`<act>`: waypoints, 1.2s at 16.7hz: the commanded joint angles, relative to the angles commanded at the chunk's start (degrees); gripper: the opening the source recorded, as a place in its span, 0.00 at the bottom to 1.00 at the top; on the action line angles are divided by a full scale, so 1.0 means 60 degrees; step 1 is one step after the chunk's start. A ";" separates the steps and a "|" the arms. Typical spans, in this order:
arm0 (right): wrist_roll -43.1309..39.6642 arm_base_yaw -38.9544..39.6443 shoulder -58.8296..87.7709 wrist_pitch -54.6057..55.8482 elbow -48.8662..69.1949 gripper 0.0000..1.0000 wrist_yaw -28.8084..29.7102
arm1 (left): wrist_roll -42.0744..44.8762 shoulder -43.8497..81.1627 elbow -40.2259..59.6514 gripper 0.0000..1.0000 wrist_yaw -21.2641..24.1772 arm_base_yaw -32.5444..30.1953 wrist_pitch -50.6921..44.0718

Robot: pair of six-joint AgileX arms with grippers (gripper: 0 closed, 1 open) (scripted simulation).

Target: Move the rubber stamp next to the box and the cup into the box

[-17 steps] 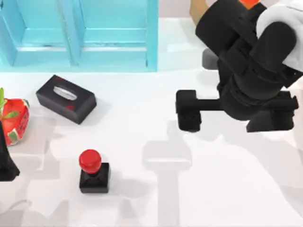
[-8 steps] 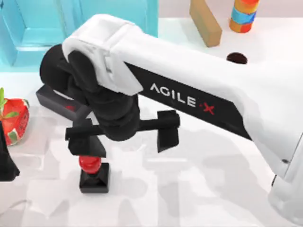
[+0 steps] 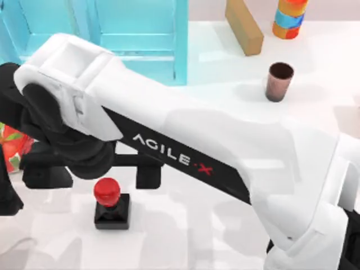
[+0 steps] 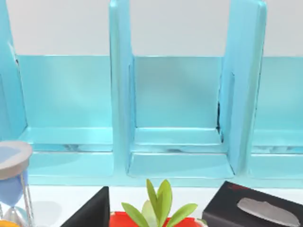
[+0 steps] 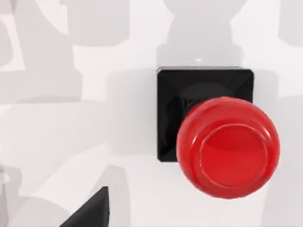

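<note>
The rubber stamp [image 3: 112, 209], a black square base with a glossy red knob, stands upright at the front left of the table. My right gripper [image 3: 98, 171] hangs open just behind and above it, its black fingers spread wide to either side. In the right wrist view the stamp [image 5: 222, 142] lies below the camera, and one fingertip [image 5: 92, 210] shows off to its side. The brown cup [image 3: 278, 81] stands upright at the back right, apart from both arms. The light blue box [image 3: 140, 39] with dividers sits at the back left. My left gripper [image 3: 5, 197] is parked at the left edge.
My right arm's white link crosses the table diagonally from the front right. A wooden block [image 3: 244, 25] and a striped cylinder [image 3: 289, 17] stand at the back right. A red strawberry-like object [image 3: 11, 149] sits at the left. The left wrist view shows a black tissue box [image 4: 255, 210] and an hourglass [image 4: 12, 179].
My right arm has swung from the right side across to the left, and its open gripper now hangs over the stamp. The cup has come into view. The stamp has not moved.
</note>
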 joint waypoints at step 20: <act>-0.0242 -0.0241 -0.0566 0.3588 -0.4068 1.00 -0.0024 | 0.0000 0.0000 0.0000 1.00 0.0000 0.0000 0.0000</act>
